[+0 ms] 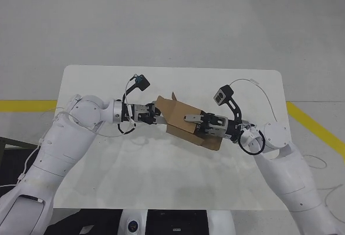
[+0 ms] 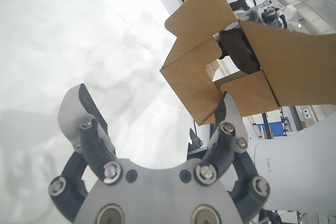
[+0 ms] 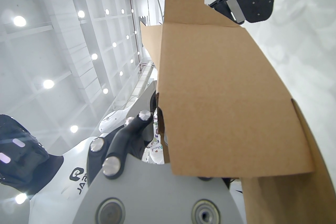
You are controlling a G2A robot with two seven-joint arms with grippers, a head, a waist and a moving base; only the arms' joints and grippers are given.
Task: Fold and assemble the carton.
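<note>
A brown carton [image 1: 187, 120] is held up over the middle of the white table, partly unfolded, with loose flaps at both ends. My right gripper [image 1: 200, 121] is shut on one of its walls; the carton [image 3: 223, 104] hides most of that gripper, and one finger [image 3: 131, 128] shows beside the wall. My left gripper [image 2: 155, 101] stands open at the carton's other end. One of its fingertips [image 2: 225, 104] touches a folded end flap [image 2: 244, 99], and the other is apart over the table. Through the open end I see the right gripper's dark pad [image 2: 236, 54].
The white table [image 1: 102, 176] has bare surface all around the carton. A thin white cable [image 1: 266, 97] loops across its back right part. Yellow tape lines the floor [image 1: 20, 106] on both sides.
</note>
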